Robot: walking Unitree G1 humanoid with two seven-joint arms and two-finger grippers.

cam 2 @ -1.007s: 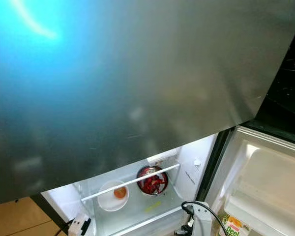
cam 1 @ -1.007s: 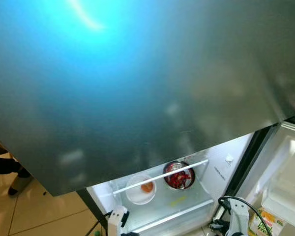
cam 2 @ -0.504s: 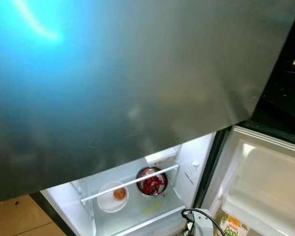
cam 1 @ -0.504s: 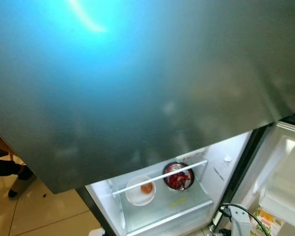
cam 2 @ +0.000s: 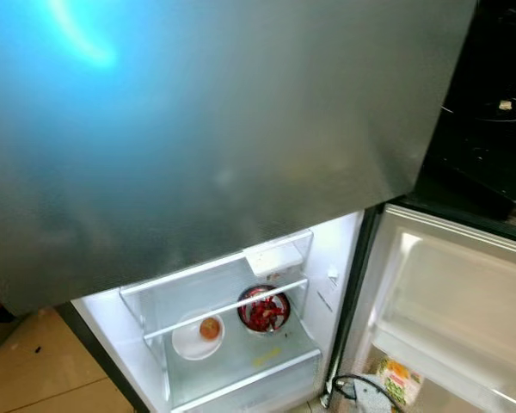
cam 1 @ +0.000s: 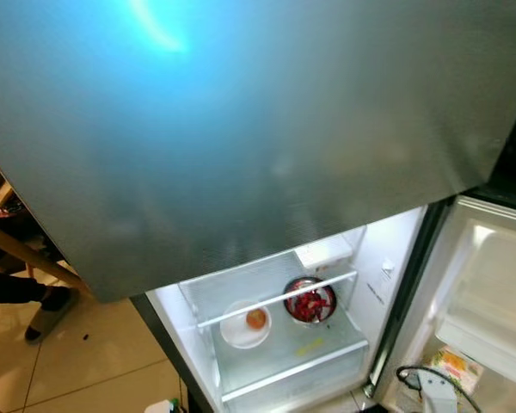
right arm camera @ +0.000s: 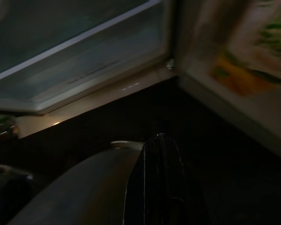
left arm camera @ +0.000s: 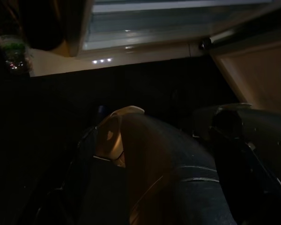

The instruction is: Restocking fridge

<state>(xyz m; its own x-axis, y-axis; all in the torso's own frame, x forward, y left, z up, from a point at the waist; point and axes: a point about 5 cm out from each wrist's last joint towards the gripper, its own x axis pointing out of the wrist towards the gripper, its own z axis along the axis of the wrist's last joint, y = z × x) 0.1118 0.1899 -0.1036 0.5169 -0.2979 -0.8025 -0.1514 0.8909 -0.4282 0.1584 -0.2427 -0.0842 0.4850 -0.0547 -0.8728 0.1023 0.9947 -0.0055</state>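
Note:
The fridge's lower compartment (cam 1: 275, 331) stands open and lit, below a shut steel upper door (cam 1: 241, 129). On its glass shelf sit a white bowl (cam 1: 245, 323) holding something orange and a metal bowl (cam 1: 310, 303) of red food. The open door (cam 1: 490, 292) swings out to the right, with a green and yellow carton (cam 1: 451, 368) in its lower rack. My right arm (cam 1: 436, 391) hangs low beside that door and my left arm (cam 1: 162, 406) hangs at the bottom edge. Both wrist views are dark: the left gripper (left arm camera: 178, 178) and right gripper (right arm camera: 157, 187) are dim shapes near the fridge's base.
A white rail (cam 1: 279, 301) crosses the shelf's front. A white box (cam 1: 324, 254) sits at the compartment's back. Tiled floor (cam 1: 77, 361) lies to the left, with a wooden leg (cam 1: 26, 254) and a person's shoe (cam 1: 45, 311). A dark stovetop (cam 2: 490, 129) lies at the upper right.
The camera has shifted, so more of the fridge compartment shows. Both arms have sunk lower toward the bottom edge. The bowls have not moved.

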